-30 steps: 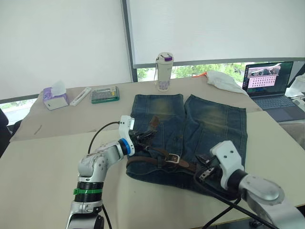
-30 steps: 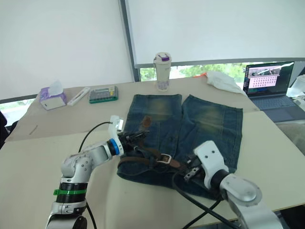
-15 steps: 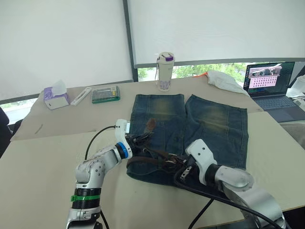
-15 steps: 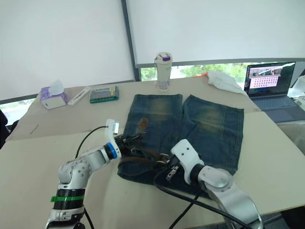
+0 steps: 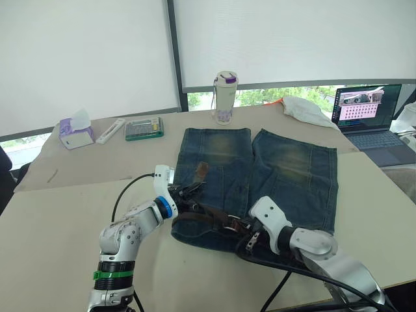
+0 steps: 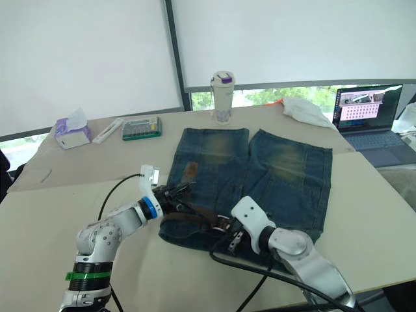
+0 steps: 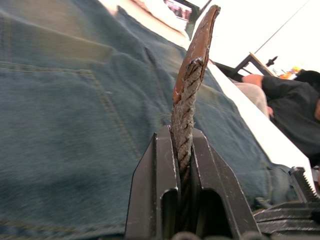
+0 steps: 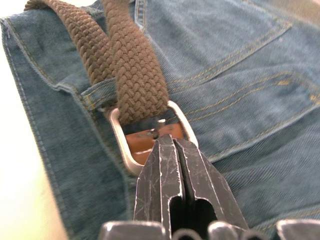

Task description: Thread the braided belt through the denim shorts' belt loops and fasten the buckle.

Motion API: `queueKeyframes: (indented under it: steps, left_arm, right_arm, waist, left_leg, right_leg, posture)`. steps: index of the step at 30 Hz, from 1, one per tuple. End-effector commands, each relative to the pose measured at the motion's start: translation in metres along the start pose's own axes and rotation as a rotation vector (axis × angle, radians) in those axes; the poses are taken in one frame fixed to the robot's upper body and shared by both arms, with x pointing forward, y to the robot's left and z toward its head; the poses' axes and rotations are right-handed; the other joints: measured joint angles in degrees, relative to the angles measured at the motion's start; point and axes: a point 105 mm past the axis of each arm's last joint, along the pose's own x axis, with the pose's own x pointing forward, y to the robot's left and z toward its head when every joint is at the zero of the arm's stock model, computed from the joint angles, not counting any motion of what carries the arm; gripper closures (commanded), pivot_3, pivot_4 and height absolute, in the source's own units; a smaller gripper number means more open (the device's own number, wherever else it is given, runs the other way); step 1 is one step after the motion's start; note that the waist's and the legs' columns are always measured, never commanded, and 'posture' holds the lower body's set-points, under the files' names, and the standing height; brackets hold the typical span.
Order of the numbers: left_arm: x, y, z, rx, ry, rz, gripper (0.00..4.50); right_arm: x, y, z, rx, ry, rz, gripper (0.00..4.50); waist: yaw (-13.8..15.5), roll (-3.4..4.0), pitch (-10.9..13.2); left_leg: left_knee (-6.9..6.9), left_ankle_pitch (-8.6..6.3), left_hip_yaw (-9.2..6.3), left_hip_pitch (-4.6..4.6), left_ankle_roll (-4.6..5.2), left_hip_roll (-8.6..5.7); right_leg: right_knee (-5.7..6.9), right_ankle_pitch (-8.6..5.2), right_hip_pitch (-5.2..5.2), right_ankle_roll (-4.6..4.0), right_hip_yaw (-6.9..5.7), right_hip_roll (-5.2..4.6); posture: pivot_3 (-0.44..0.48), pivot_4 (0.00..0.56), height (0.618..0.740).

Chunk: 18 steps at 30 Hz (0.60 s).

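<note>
The denim shorts (image 5: 292,162) lie flat on the table, waistband toward me. The braided belt (image 5: 201,218) runs along the waistband and passes under a belt loop (image 8: 97,95). My left gripper (image 5: 188,193) is shut on the belt just below its reddish leather tip (image 7: 199,45), which stands up over the left leg. My right gripper (image 5: 244,227) is shut, its fingertips inside the silver buckle (image 8: 120,140) at the middle of the waistband. Whether they pinch the prong I cannot tell.
A bottle (image 5: 225,97), a green box (image 5: 143,129), a white stick (image 5: 110,130) and a tissue box (image 5: 76,130) stand at the back. A laptop (image 5: 367,114) and white cloth (image 5: 305,110) are at the back right. A person (image 7: 290,100) sits beyond the table.
My right gripper has moved left along the waistband to the buckle and is still moving slowly there. My left gripper, still holding the belt end, has drifted slightly left.
</note>
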Motion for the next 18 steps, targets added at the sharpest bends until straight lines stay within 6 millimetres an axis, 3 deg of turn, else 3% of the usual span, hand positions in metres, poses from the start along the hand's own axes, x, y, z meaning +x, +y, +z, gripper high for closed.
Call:
queueKeyframes:
  steps: [1,6,12,18]
  left_arm:
    - [-0.005,0.001,0.009,-0.004,-0.069,0.021,4.5]
    - [-0.002,0.002,0.004,-0.018,-0.071,0.042,4.5]
    - [-0.002,0.006,0.002,-0.023,-0.069,0.061,4.5]
    - [-0.002,0.005,0.006,-0.013,-0.081,0.062,4.5]
  right_arm:
    - [0.005,0.006,-0.001,-0.026,0.001,0.053,4.47]
    - [0.008,0.009,-0.008,-0.066,0.025,0.12,4.47]
    - [0.014,0.008,0.011,-0.09,-0.063,0.145,4.47]
    - [0.019,0.009,0.002,-0.099,-0.017,0.157,4.47]
  waist:
    - [-0.13,0.0,0.0]
    - [-0.09,-0.01,0.0]
    - [-0.08,-0.03,0.0]
    - [-0.11,-0.03,0.0]
  left_leg:
    - [0.0,0.0,0.0,0.0,0.0,0.01]
    - [0.0,0.0,0.0,0.01,0.0,0.02]
    - [0.0,0.0,0.01,0.01,-0.01,0.03]
    - [0.0,0.0,0.0,-0.01,0.0,0.02]
  right_leg:
    - [0.01,0.0,0.0,0.0,0.02,-0.01]
    - [0.01,0.0,0.02,0.0,0.02,0.0]
    - [0.02,0.0,0.01,0.0,0.03,0.0]
    - [0.0,0.0,0.0,0.0,0.02,-0.01]
  posture:
    - [0.0,0.15,0.74]
    - [0.0,0.15,0.74]
    - [0.0,0.15,0.74]
    - [0.0,0.15,0.74]
